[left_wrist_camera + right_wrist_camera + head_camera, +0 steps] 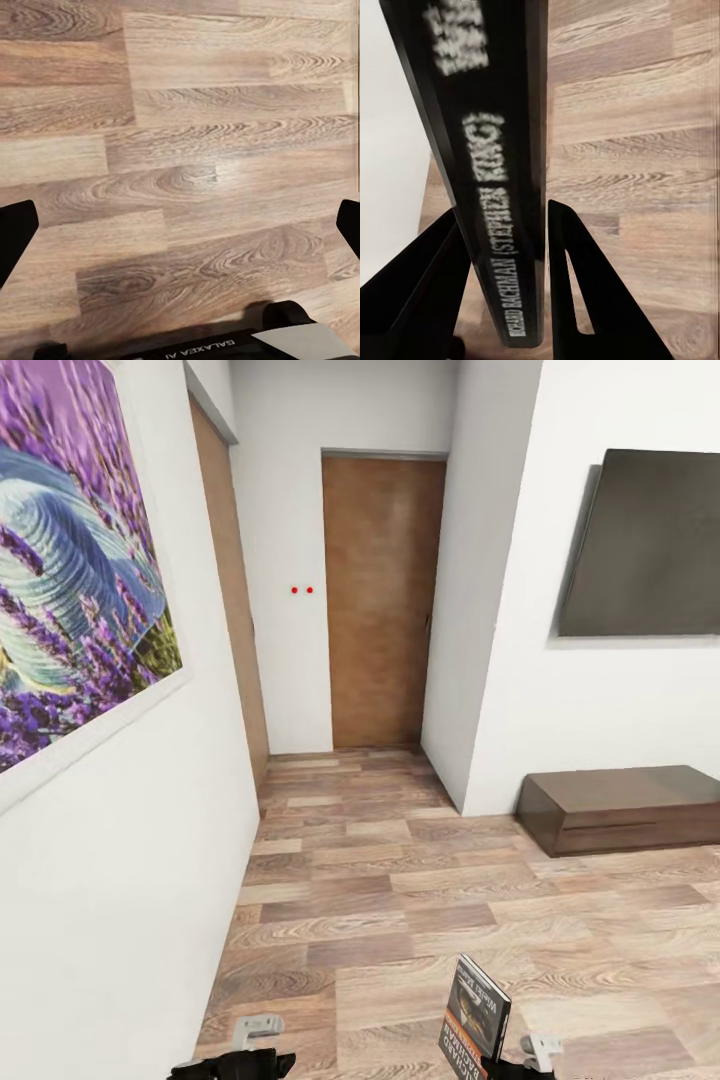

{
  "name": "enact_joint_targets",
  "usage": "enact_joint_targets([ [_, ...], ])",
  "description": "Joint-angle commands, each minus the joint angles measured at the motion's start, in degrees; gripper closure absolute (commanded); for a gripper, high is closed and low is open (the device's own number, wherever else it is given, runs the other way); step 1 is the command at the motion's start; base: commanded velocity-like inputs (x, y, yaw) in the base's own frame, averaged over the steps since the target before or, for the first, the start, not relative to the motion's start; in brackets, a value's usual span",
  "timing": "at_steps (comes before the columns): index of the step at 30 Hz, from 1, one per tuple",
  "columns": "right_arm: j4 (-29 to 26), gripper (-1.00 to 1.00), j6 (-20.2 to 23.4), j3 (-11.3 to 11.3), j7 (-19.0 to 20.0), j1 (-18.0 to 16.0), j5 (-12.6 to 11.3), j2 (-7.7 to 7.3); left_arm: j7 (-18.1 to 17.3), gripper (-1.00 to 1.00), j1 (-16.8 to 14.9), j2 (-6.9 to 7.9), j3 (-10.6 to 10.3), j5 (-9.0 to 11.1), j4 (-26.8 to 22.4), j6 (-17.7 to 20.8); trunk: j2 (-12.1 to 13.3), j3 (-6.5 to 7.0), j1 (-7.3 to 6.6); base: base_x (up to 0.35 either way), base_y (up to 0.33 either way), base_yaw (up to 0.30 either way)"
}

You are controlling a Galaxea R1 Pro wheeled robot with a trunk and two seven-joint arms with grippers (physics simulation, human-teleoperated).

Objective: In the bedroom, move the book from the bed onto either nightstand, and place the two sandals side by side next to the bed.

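Observation:
The book (pixel 478 1015), a thin dark paperback with white lettering, stands upright at the bottom of the head view. My right gripper (pixel 497 1066) is shut on its lower edge. In the right wrist view the book's spine (pixel 499 187) sits between the two black fingers (pixel 585 292), above the wood floor. My left gripper (pixel 240 1064) hangs low at the bottom left. Its fingertips (pixel 15 232) are spread wide apart over bare planks, holding nothing. The bed, the nightstand and the two sandals are out of view.
A white wall with a purple flower painting (pixel 70 550) runs close along my left. Ahead, a short hallway ends at a closed brown door (pixel 382 600). A black TV (pixel 645 545) hangs on the right wall above a long dark TV bench (pixel 625 807).

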Motion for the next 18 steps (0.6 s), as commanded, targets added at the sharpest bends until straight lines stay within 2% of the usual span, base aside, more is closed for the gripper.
enact_joint_targets([
  [1, 0.0, 1.00, -0.3, -0.5, 0.1, 0.0, 0.5, -0.01, -0.3, -1.00, 0.0, -0.04, 0.5, -0.6, -0.2, 0.4, -0.1, -0.07, 0.01, 0.058, -0.010, -0.262],
  [18, 0.0, 1.00, -0.3, -0.5, 0.1, 0.0, 0.5, -0.01, -0.3, -1.00, 0.0, -0.04, 0.5, -0.6, -0.2, 0.4, -0.1, -0.07, 0.01, 0.006, -0.001, -0.281],
])
